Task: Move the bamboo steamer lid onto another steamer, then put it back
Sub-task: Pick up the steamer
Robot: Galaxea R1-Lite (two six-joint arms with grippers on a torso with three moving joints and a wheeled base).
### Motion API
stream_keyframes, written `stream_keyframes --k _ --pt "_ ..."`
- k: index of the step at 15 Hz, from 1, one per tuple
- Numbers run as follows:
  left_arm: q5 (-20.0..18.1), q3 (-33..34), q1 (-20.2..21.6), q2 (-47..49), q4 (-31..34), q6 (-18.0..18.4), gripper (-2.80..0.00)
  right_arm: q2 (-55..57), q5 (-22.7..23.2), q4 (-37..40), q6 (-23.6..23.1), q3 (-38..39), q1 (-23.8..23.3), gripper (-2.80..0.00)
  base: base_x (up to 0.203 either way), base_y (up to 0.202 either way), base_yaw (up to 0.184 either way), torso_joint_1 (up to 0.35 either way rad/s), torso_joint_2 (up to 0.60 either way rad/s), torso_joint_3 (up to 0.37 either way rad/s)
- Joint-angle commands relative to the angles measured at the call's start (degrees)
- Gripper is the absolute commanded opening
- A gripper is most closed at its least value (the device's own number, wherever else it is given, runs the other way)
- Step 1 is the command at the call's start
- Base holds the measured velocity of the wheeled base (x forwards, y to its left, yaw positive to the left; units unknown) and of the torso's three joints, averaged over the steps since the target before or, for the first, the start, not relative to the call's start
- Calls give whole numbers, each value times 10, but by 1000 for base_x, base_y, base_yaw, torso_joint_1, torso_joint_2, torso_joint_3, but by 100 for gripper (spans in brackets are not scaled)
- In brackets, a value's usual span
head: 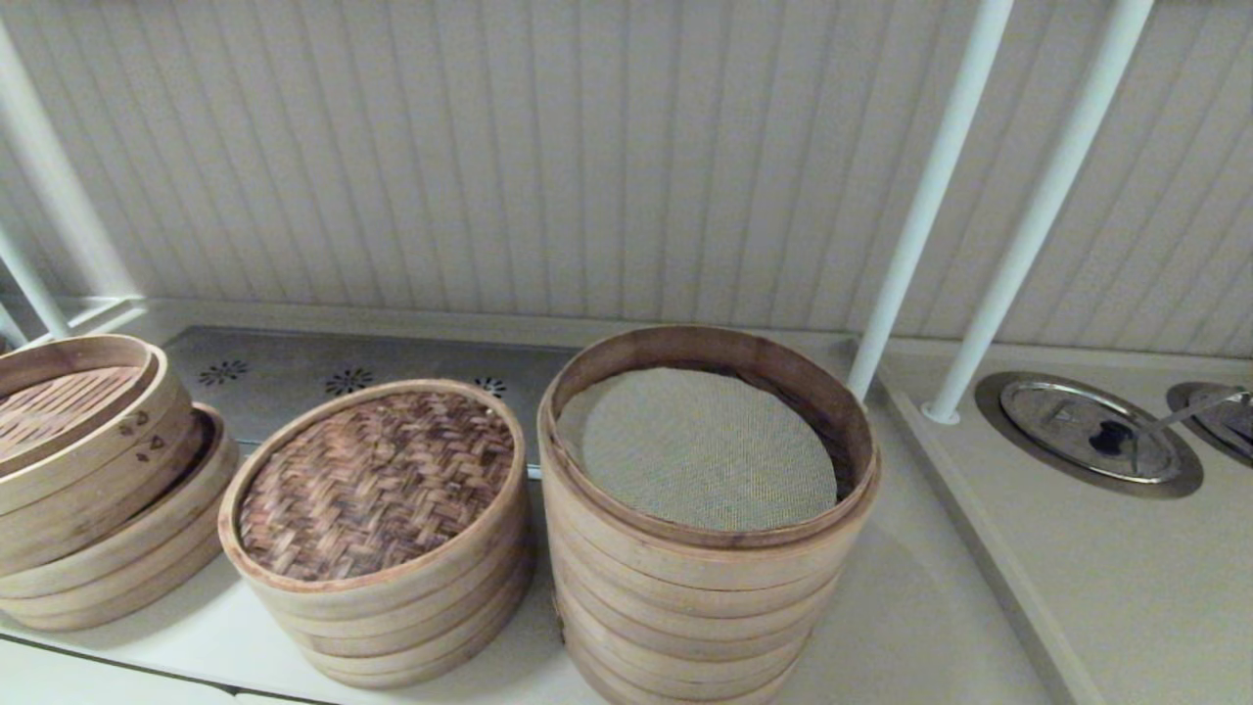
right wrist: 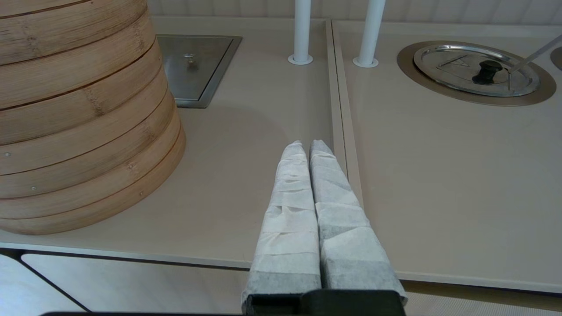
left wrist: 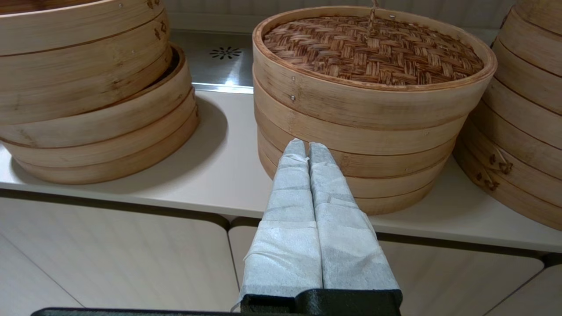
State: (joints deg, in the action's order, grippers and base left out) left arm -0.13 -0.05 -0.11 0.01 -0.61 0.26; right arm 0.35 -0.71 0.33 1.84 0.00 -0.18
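The bamboo steamer lid (head: 377, 480) with its dark woven top sits on the short middle stack, also seen as the lid (left wrist: 373, 48) in the left wrist view. To its right stands the tall steamer (head: 705, 529), uncovered, with a beige mesh liner (head: 700, 448) inside; its side (right wrist: 79, 114) shows in the right wrist view. My left gripper (left wrist: 307, 147) is shut and empty, in front of the middle stack near the counter's front edge. My right gripper (right wrist: 306, 147) is shut and empty over the counter, to the right of the tall steamer. Neither gripper shows in the head view.
A tilted stack with a slatted top and heart marks (head: 88, 470) stands at the left. Two white poles (head: 930, 206) rise behind the tall steamer. A round metal lid with a black knob (head: 1091, 436) sits recessed at the right. A perforated metal plate (head: 294, 377) lies behind the stacks.
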Motion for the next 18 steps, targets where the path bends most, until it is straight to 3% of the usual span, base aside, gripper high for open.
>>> stream_keyframes --k 1,3,7,13,15,18 --pt "1 -3 0 -1 3 1 -280 1 0 0 0 1 0 -280 0 0 0 0 0 0" --pt "2 -12 0 -1 3 3 -280 1 0 0 0 1 -1 -280 0 0 0 0 0 0" --pt "-4 -186 0 54 82 -1 -280 1 0 0 0 1 -1 -280 0 0 0 0 0 0" --pt "-20 -351 0 321 142 -20 -280 1 0 0 0 1 -1 -280 0 0 0 0 0 0" --pt "-40 -400 0 417 166 -27 -280 1 0 0 0 1 -1 -280 0 0 0 0 0 0" --pt "-126 -443 0 522 195 -31 -280 1 0 0 0 1 -1 -280 0 0 0 0 0 0"
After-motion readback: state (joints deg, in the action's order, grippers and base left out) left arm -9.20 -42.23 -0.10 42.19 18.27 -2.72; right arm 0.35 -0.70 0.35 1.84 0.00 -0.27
